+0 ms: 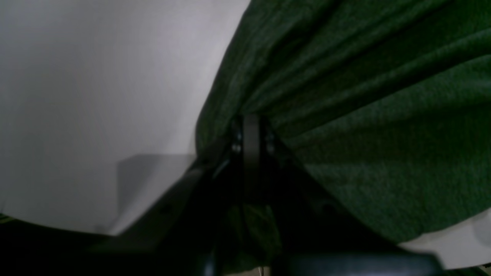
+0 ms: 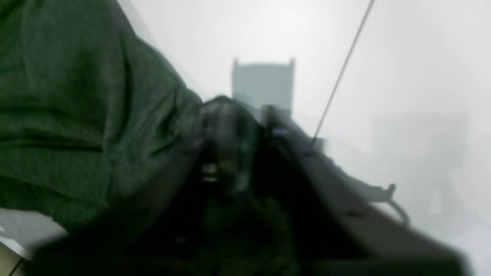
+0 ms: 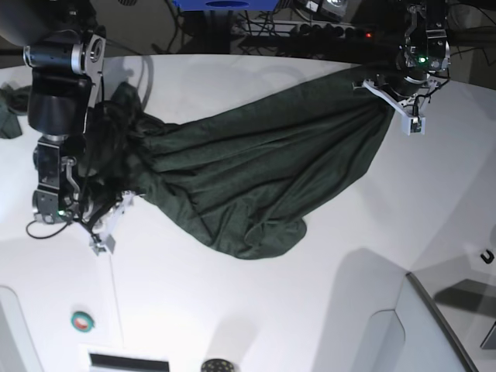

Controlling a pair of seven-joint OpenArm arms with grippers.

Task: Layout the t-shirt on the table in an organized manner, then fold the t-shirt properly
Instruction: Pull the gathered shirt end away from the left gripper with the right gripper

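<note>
The dark green t-shirt hangs stretched across the white table between my two arms, with a bunched, sagging lobe near the table's middle. My left gripper at the far right is shut on one corner of it; the left wrist view shows the closed fingertips pinching the cloth above the table. My right gripper at the left holds the gathered other end. In the blurred right wrist view its fingers stand nearly together, with the t-shirt draped over them.
A thin dark seam crosses the table. A green and red button and a round black part sit near the front edge. A raised white panel is at the front right. Cables and a power strip run along the back.
</note>
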